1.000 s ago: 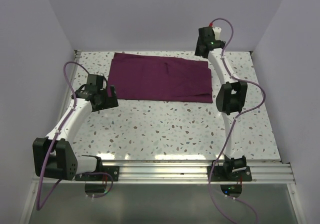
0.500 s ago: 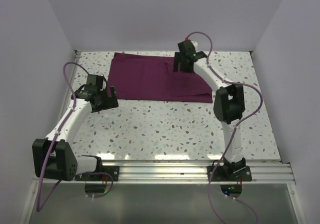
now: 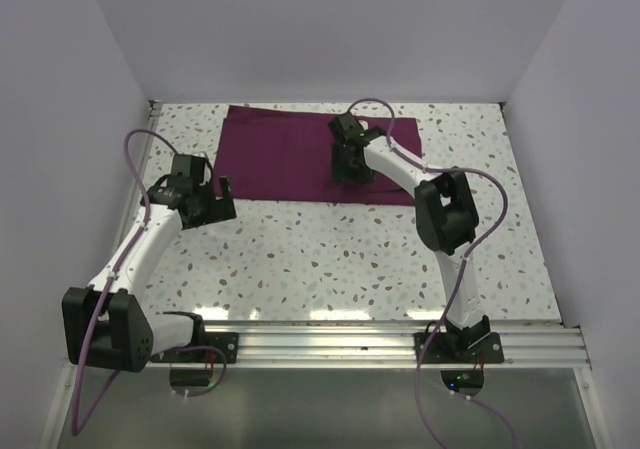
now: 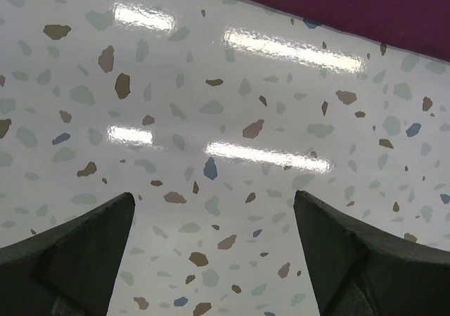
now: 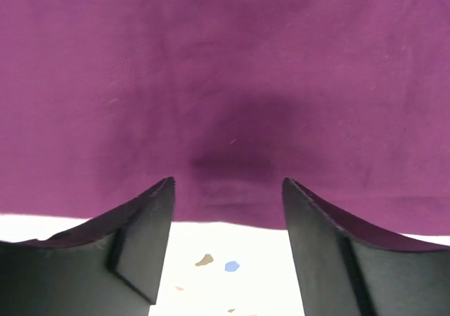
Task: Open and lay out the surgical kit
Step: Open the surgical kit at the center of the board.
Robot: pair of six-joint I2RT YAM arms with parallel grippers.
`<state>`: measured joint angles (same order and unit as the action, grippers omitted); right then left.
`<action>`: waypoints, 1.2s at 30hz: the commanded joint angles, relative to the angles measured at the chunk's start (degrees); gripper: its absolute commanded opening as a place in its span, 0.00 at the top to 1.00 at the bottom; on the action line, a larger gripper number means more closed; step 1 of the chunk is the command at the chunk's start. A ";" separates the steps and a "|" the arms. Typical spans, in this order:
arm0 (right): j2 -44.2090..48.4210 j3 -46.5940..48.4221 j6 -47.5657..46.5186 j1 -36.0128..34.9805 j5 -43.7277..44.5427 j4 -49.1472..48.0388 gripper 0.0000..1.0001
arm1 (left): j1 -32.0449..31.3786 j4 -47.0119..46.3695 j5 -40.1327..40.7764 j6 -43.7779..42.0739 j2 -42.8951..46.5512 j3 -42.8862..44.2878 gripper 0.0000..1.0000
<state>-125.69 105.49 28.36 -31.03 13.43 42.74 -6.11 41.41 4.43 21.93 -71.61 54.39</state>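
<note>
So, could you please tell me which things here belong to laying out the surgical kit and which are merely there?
Job: purple cloth wrap; right gripper, open above it; left gripper, open, off the wrap.
Merely there: speckled table; metal rail.

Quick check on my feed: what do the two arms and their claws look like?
The left arm and right arm match: white tubes between chunky black joint housings, a thin purple cable looping along each. The left claw and right claw each have two dark, matte, wedge-shaped fingers.
</note>
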 commanded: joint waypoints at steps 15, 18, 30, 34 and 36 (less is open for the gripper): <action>-5.88 5.07 -0.41 -0.88 2.48 3.49 0.49 | 0.22 -0.89 -0.56 0.92 3.06 -1.74 0.00; -7.81 5.51 -0.76 -0.97 2.91 5.42 0.68 | 0.22 -1.24 -0.65 1.09 3.06 -1.66 0.00; -4.92 10.78 -4.54 -0.88 7.22 10.43 1.00 | 0.22 -1.33 0.05 1.45 3.76 -1.57 0.00; -2.38 14.83 -4.89 -0.97 5.74 13.42 1.00 | 0.22 -1.24 1.64 1.36 3.85 0.44 0.00; -0.53 14.13 -4.54 -1.05 4.16 14.65 1.00 | 0.22 -1.68 1.90 1.44 3.59 1.59 0.00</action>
<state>-131.92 117.56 24.73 -31.81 18.57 53.39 -6.11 41.28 5.13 22.17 -69.34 53.01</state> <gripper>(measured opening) 0.025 0.996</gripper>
